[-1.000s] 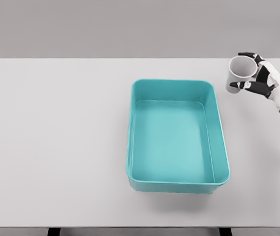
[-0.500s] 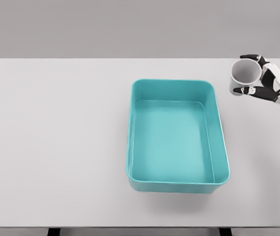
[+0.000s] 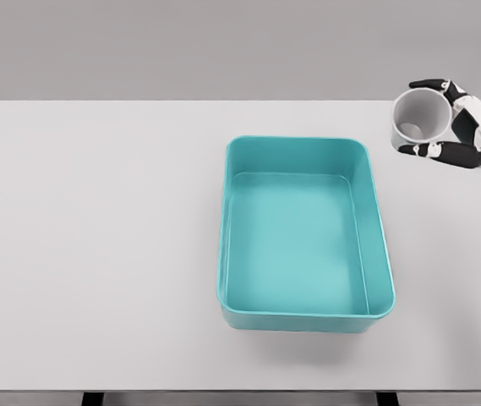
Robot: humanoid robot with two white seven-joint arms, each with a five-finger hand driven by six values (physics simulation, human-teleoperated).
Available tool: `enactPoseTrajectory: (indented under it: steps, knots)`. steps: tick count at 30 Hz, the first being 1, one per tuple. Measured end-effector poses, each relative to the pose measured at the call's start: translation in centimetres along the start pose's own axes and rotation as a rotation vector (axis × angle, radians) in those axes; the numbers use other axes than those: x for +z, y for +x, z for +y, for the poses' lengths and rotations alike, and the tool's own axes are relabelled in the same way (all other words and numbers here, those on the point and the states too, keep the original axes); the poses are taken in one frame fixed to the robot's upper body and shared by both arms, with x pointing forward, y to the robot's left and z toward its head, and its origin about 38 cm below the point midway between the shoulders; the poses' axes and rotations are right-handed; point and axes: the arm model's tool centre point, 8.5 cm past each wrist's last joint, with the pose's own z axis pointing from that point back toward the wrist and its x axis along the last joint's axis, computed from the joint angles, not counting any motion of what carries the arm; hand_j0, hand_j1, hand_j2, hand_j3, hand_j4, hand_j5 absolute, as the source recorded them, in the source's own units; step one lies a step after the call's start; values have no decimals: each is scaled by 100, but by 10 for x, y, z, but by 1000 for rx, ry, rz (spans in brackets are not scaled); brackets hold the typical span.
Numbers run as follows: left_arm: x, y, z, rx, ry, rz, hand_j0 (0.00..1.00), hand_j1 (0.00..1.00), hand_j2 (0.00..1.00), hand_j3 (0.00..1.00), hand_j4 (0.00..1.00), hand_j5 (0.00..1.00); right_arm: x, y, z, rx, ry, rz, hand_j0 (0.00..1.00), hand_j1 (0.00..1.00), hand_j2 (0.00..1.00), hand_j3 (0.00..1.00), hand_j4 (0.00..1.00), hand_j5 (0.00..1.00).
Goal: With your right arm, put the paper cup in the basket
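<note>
I am holding the small white paper cup point(image 3: 419, 118) in my right hand point(image 3: 458, 127), thumb curling below it and fingers wrapping over its top, so the hand is closing narrowly around the cup's wall. The cup is sitting near the table's far right corner, well to the right of the teal rectangular plastic basket point(image 3: 378, 245) and clear of its rim. Its open mouth is facing the head camera, so I am looking straight down into its pale bottom.

Compared with a second ago, the cup is appearing larger and its mouth rounder: I am lifting it off the white tabletop point(image 3: 96, 237) and tipping it toward me. Half a second ago its rim was lower in the view; now it is reaching up across the table's far edge. My wrist has also slid further toward the right edge of the picture, with less of the forearm showing.

I judge from this that the grasp is firm and the lift is under way, so the pick-up part is done. What is remaining is the carry leftward over the basket's right wall and the release inside. The basket is empty and wide, so the target is forgiving, but I am needing enough height to pass the rim without clipping it. My left arm is not showing anywhere.
</note>
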Motion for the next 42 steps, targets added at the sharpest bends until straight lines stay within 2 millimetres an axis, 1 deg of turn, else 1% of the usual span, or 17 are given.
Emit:
enactPoseTrajectory:
  steps: [3,10,12,16,25,30,35,39,42]
  knots:
    - [0,0,0,0,0,0,100,100,100,100,100,100,-5,14,5,19,20,-40,57,57,57,57,57,57]
    - [0,0,0,0,0,0,100,100,100,100,100,100,-9,38,20,51,64,-102,57,57,57,57,57,57]
    - [0,0,0,0,0,0,100,100,100,100,100,100,-9,42,25,57,77,-116,57,57,57,57,57,57]
    - [0,0,0,0,0,0,100,100,100,100,100,100,-16,53,36,72,112,-152,57,57,57,57,57,57]
    - [0,0,0,0,0,1,100,100,100,100,100,100,-29,63,64,104,206,-205,57,57,57,57,57,57]
    - [0,0,0,0,0,0,100,100,100,100,100,100,-32,68,80,144,264,-225,57,57,57,57,57,57]
    - [0,0,0,0,0,1,100,100,100,100,100,100,-33,78,90,194,319,-259,57,57,57,57,57,57]
    - [0,0,0,0,0,0,100,100,100,100,100,100,-34,91,95,245,366,-289,57,57,57,57,57,57]
    - [0,0,0,0,0,0,100,100,100,100,100,100,-42,101,97,287,397,-318,57,57,57,57,57,57]
